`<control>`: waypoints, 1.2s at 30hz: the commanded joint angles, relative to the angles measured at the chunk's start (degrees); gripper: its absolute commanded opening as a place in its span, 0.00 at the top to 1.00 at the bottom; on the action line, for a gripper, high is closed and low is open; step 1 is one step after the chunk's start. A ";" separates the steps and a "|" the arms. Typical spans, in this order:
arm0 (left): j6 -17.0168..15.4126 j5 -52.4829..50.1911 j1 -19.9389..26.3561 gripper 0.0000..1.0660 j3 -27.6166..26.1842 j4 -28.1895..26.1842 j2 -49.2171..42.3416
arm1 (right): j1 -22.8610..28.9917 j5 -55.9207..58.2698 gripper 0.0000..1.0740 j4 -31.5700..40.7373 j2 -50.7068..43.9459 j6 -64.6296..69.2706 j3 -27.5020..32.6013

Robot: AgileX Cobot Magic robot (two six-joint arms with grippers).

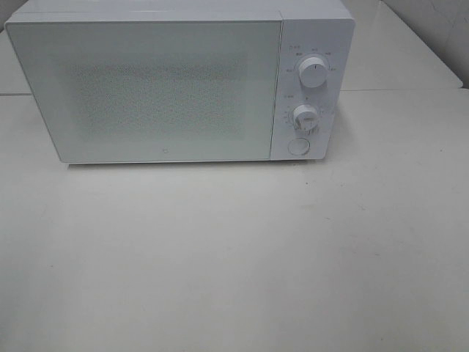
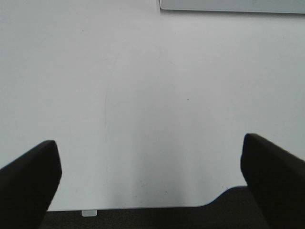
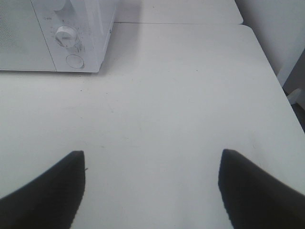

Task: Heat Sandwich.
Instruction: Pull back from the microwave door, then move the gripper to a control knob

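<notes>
Sandwich: no sign of it, folks. It's not on the table and not between either set of fingers, and whether it sits behind the oven's frosted door I cannot tell. So which way it lies from the fingers, and how its long side runs, can't be called from here.

Nearest first. The left gripper (image 2: 150, 157) hangs over the near edge of the table, black fingers (image 2: 28, 183) spread wide, nothing between them. The right gripper (image 3: 152, 171) is the same: released, only table showing in the gap.

Under both lies the matte white tabletop (image 1: 234, 257), flat and faintly scuffed, with plenty of room to work.

Further back, at twelve o'clock on the table, stands the boxy white microwave oven (image 1: 179, 84). Its long axis runs nine to three, and its pale speckled door (image 1: 146, 92) is closed. The control strip is at its three o'clock end: an upper white knob (image 1: 314, 73), a lower white knob (image 1: 305, 117), and a round white button (image 1: 298, 147) beneath. That panel shows plainly from the right wrist, while the left wrist catches only a sliver of the oven's base. I'd judge the right arm the nearer one for button and knobs, and the door needs opening before anything gets heated.

Beyond, around one o'clock, a seam marks where a second white table butts on, with a pale wall behind.
</notes>
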 commanded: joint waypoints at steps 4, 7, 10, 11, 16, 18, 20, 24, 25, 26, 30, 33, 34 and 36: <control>0.00 0.00 0.06 0.08 0.06 -0.11 -6.59 | -0.46 -0.29 0.30 0.11 -1.43 -0.57 0.11; 0.00 0.00 0.06 0.08 0.06 -0.11 -10.94 | -0.46 -0.29 0.30 0.11 -1.43 -0.57 0.11; 0.00 0.00 0.06 0.08 0.06 0.00 -15.24 | -0.46 -0.29 0.30 0.11 -1.43 -0.52 0.11; 0.00 0.00 0.06 0.08 0.06 0.06 -15.41 | -0.46 -0.29 0.30 0.11 -1.43 -0.52 0.11; 0.00 0.00 0.06 0.08 0.06 0.06 -14.90 | -0.46 -0.29 0.30 0.11 -1.32 -0.52 0.11; 0.00 0.00 0.06 0.08 0.06 0.06 -15.13 | -0.46 -0.29 0.30 0.11 -1.26 -0.52 0.11; 0.00 0.00 0.06 0.08 0.06 0.06 -15.07 | -0.46 -0.29 0.30 0.11 -1.26 -0.52 0.11; 0.00 0.00 0.06 0.08 0.06 0.06 -15.07 | -0.46 -0.29 0.30 0.11 -1.26 -0.57 0.11; 0.00 0.00 0.06 0.08 0.06 0.06 -15.07 | -0.46 -0.29 0.30 0.11 -1.26 -0.74 0.11; 0.00 0.00 0.06 0.08 0.06 0.06 -15.07 | -0.46 -0.29 0.30 0.11 -1.26 -0.74 0.11; 0.00 0.00 0.06 0.08 0.06 0.06 -15.07 | -0.46 -0.29 0.30 0.11 -1.26 -0.74 0.11; 0.00 0.00 0.06 0.08 0.06 0.06 -15.07 | -0.46 -0.29 0.30 0.11 -1.26 -0.74 0.11; 0.00 0.00 0.06 0.08 0.06 0.06 -15.07 | -0.46 -0.29 0.30 0.11 -1.26 -0.74 0.11; 0.00 0.00 0.06 0.08 0.06 0.06 -15.07 | -0.46 -0.29 0.30 0.11 -1.26 -0.74 0.11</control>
